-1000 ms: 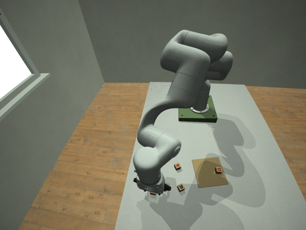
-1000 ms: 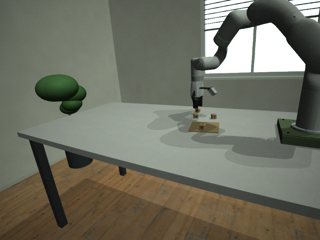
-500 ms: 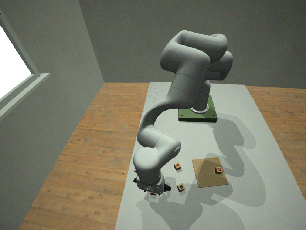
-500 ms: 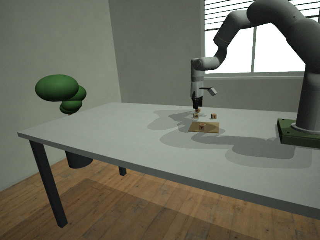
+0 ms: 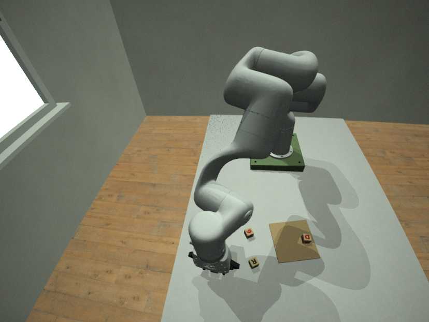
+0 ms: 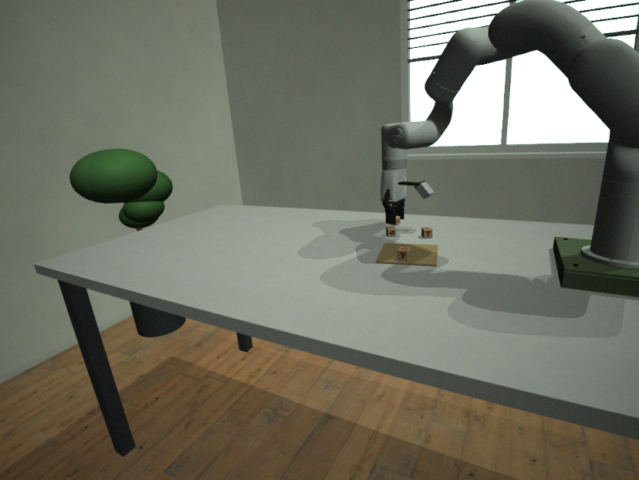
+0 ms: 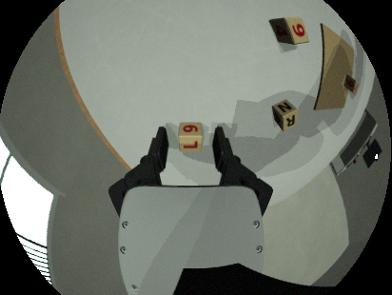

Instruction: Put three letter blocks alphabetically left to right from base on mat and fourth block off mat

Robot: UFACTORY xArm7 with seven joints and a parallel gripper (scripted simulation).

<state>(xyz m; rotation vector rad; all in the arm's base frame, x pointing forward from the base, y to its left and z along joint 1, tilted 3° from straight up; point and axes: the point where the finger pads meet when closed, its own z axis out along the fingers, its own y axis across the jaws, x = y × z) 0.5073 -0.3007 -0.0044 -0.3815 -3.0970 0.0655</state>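
My gripper (image 7: 190,135) is open, pointing straight down near the table's long edge. A small wooden block (image 7: 190,136) with red marks lies on the table between the fingertips, with a gap on each side. I cannot tell which mark is on top. In the top view the gripper (image 5: 215,272) hides this block. The tan mat (image 5: 294,241) lies flat with the D block (image 5: 306,237) on it. The R block (image 5: 254,262) and the block with a 9 on top (image 5: 248,232) lie on the table between the gripper and the mat.
The arm's green base plate (image 5: 277,157) stands farther along the table. The table's edge (image 7: 83,97) runs close beside the gripper. A green plant (image 6: 121,186) stands beyond the table's far end.
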